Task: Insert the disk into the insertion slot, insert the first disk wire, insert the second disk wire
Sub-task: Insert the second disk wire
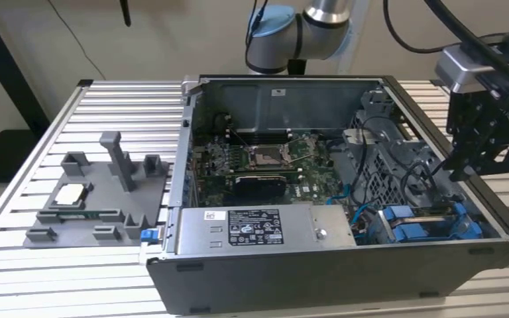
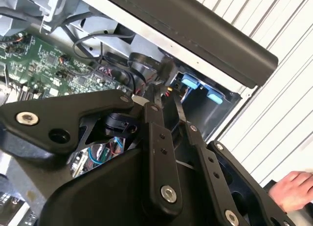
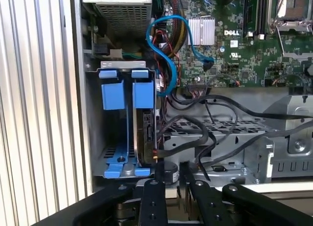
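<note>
With the disk (image 3: 146, 138) apparently seated edge-on in the insertion slot (image 3: 124, 64), near the blue cable (image 3: 166, 64), the gripper (image 3: 171, 169) hovers just beside the bay, jaws partly open; wire insertion appears in hand, demanding fine connector alignment among crowded cables.

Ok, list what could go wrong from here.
1. The gripper hangs close to loose black cables beside the drive bay; it could snag them.
2. A person's hand lies near the arm in the second wrist view; a swing might strike it.
</note>
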{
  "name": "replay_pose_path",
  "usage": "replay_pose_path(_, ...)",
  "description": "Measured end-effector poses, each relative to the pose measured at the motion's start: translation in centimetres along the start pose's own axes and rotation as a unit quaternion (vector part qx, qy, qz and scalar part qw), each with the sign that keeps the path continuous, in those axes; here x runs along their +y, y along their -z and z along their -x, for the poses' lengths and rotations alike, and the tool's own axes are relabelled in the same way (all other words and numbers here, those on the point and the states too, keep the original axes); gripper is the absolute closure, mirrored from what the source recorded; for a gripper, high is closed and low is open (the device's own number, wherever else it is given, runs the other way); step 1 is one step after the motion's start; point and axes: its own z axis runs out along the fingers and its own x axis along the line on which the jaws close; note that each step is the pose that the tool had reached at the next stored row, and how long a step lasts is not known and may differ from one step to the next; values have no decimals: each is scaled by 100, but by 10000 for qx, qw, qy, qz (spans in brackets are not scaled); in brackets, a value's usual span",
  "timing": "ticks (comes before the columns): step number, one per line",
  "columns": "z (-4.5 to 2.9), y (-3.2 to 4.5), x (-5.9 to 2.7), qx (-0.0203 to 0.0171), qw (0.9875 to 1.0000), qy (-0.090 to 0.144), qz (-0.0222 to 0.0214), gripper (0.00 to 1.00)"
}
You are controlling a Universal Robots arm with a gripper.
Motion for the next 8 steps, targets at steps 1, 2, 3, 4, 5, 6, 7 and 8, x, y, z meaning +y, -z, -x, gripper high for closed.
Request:
replay_pose_path(1, 5, -1, -1, 0, 10000, 0, 0, 73)
replay_pose_path(2, 6, -1, -1, 0, 10000, 0, 0, 73)
replay_pose_path(3, 6, -1, -1, 1, 10000, -1, 0, 73)
replay_pose_path(4, 7, -1, -1, 1, 10000, -1, 0, 73)
replay_pose_path(5, 8, -1, -1, 1, 10000, 0, 0, 73)
replay_pose_path(6, 9, -1, -1, 0, 10000, 0, 0, 73)
replay_pose_path(7, 9, -1, -1, 1, 10000, 0, 0, 73)
replay_pose_path(8, 13, -1, -1, 2, 10000, 0, 0, 73)
